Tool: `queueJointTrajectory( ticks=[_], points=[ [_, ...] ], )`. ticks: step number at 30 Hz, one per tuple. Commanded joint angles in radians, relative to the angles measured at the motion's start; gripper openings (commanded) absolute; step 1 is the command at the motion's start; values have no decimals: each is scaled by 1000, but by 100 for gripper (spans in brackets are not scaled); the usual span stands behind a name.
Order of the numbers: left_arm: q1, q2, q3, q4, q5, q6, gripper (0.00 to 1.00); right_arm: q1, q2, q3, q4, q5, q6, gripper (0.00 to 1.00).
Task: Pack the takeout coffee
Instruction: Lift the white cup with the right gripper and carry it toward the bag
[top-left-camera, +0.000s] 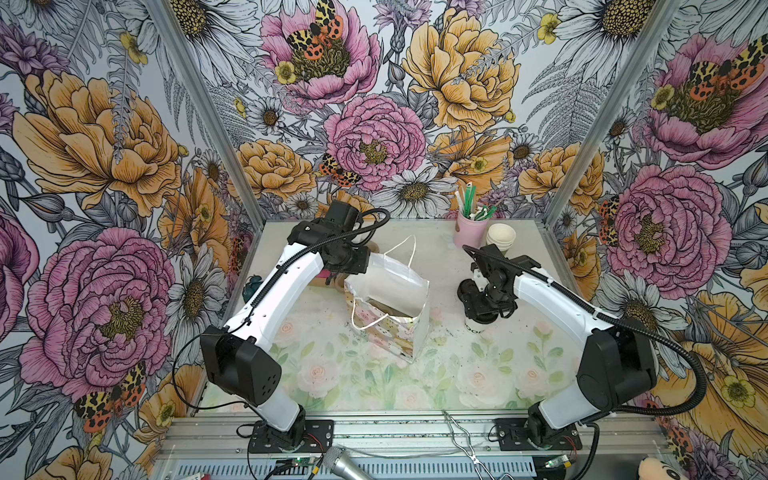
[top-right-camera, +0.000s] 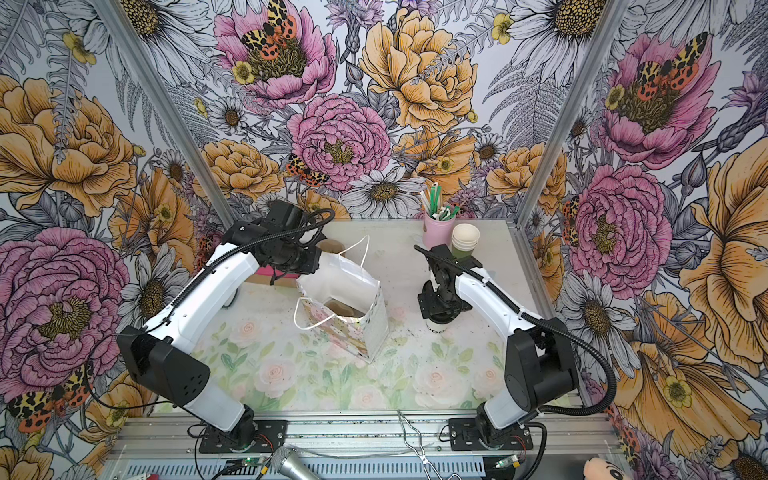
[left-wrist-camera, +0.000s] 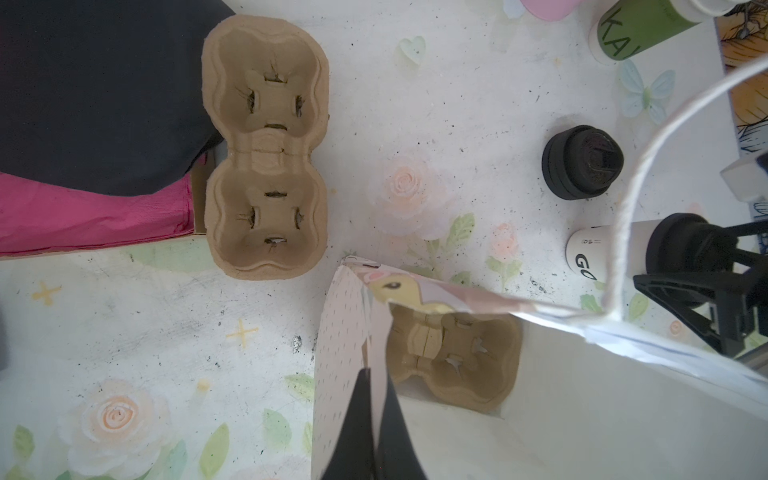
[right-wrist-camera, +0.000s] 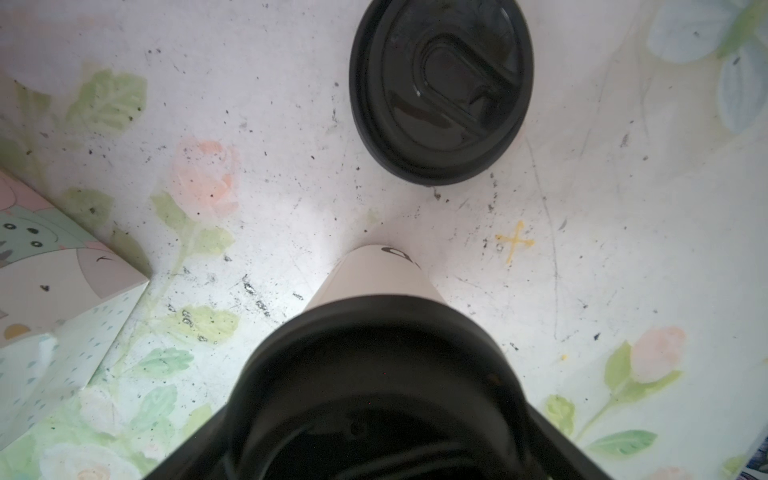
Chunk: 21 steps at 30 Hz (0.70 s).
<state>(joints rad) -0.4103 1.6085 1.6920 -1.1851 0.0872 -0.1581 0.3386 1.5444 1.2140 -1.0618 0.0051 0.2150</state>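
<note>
Pinching the bag (top-left-camera: 386, 291) wall in the left gripper (left-wrist-camera: 376, 382) to prop its mouth open, straddling the takeout coffee (right-wrist-camera: 376, 274) directly beneath the wide-jawed right gripper (top-left-camera: 483, 311) for lifting.

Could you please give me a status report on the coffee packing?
Left gripper shut on gift bag. Right gripper, jaws straddling takeout coffee lid, grip unclear. Loose black lid beside it, apart.

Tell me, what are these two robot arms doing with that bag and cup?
The left gripper is shut on the rim of the paper gift bag, which stands open with a cardboard cup carrier inside. The right gripper hangs over the takeout coffee, jaws open either side of its black lid; the cup stands on the table beside the bag.
</note>
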Motion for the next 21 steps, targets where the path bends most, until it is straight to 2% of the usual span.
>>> queueJointTrajectory(
  ticks=[1,10,21],
  points=[
    [-10,19,-8,9,21,-10,0,-6,-54,9,6,-14,-14,92],
    [-13,24,-6,12,21,-12,0,-5,-141,59,-5,-73,-11,91],
    [-21,28,-3,19,22,-17,0,1,-223,234,-64,-156,-29,89]
  ],
)
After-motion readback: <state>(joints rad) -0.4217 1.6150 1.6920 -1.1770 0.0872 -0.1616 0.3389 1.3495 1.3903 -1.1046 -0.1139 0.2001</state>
